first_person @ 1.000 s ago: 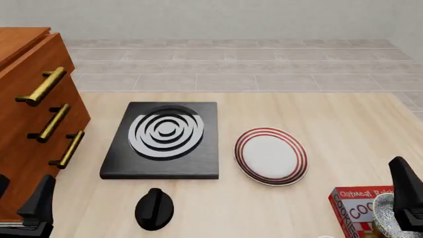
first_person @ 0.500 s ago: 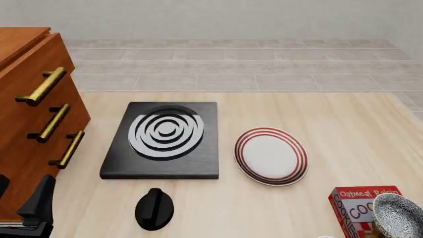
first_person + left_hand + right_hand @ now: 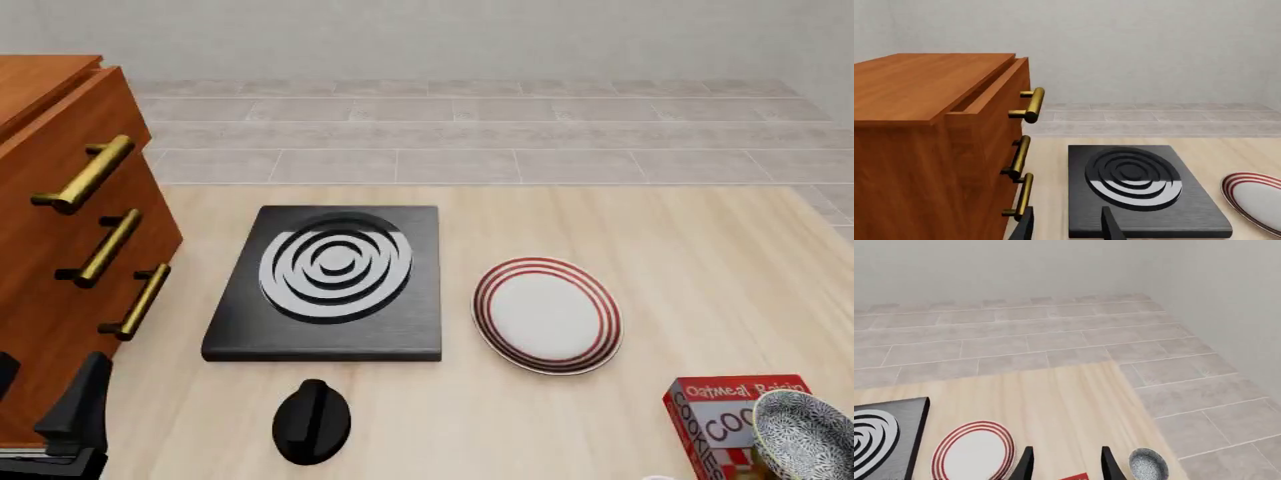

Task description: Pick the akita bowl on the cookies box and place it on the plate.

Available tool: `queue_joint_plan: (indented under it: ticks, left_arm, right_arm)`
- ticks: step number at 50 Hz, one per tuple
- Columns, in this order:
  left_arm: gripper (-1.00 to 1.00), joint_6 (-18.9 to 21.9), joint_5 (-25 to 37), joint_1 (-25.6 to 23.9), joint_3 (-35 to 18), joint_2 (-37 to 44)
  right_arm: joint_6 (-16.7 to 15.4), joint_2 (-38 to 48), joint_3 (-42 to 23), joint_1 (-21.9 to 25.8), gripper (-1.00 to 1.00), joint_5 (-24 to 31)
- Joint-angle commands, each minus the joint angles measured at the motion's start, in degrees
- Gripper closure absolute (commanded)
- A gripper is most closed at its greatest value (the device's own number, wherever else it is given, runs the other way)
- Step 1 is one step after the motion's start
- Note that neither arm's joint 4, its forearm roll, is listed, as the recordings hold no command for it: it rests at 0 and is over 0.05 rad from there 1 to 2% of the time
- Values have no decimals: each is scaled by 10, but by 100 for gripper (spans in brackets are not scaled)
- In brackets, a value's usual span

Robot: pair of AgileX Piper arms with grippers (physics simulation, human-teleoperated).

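**Q:** While we're going camera by camera, what does the left wrist cam have, and how many of each?

**A:** One left gripper [image 3: 1066,227], just two dark fingertips poking in with a clear gap between them, nothing held. Ahead of the tips sits one black burner slab [image 3: 1141,190] with white rings. One wooden dresser [image 3: 934,145] stands off to the side of the fingers, three brass handles [image 3: 1029,105] stacked down its front. A slice of the plate [image 3: 1254,200] shows to the right of the slab.

**Q:** Front cam?

**A:** One plate, one slab, one dresser, one black knob [image 3: 311,420] on the table [image 3: 694,260]. The left arm is parked low at the near corner next to the dresser, only dark bits of it visible. One cookies box [image 3: 721,420] at the near right edge, and one akita bowl [image 3: 805,432] sitting beside it, well apart from the plate [image 3: 547,315]. Right arm isn't in this shot at all.

**Q:** Right wrist cam?

**A:** One right gripper [image 3: 1066,465], fingers spread with empty space between, gripping nothing. It looks down from high up. The bowl [image 3: 1148,464] is just beside one fingertip, a red corner of the box [image 3: 1074,476] peeks between the tips, and the plate [image 3: 974,452] lies on the other side.
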Motion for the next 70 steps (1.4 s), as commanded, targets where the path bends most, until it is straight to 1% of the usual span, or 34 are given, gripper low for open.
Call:
queue_joint_plan:
  ticks: [1,4,9,10,11,19,22,28,35,44,70]
  left_arm:
    - [-100,0,0,0,0,0]
    - [-100,0,0,0,0,0]
    - [-100,0,0,0,0,0]
    - [-100,0,0,0,0,0]
    - [-100,0,0,0,0,0]
    - [-100,0,0,0,0,0]
    - [-100,0,0,0,0,0]
    - [-100,0,0,0,0,0]
    - [-100,0,0,0,0,0]
    - [-100,0,0,0,0,0]
    - [-100,0,0,0,0,0]
  right_arm:
    - [7,16,-8,-24,-100,38]
    - [1,15,-5,-25,-100,45]
    - [6,13,-1,-29,-100,59]
    - [16,13,-3,-27,-100,65]
    - [16,13,-3,-27,-100,65]
    - [-6,0,-3,-49,-100,94]
    - [-3,-8,1,-53,-100,103]
    - [8,-33,41,-65,-100,106]
    - [11,-46,62,-67,-100,114]
    - [7,-57,97,-79,-100,111]
    - [38,-66,170,-117,-100,66]
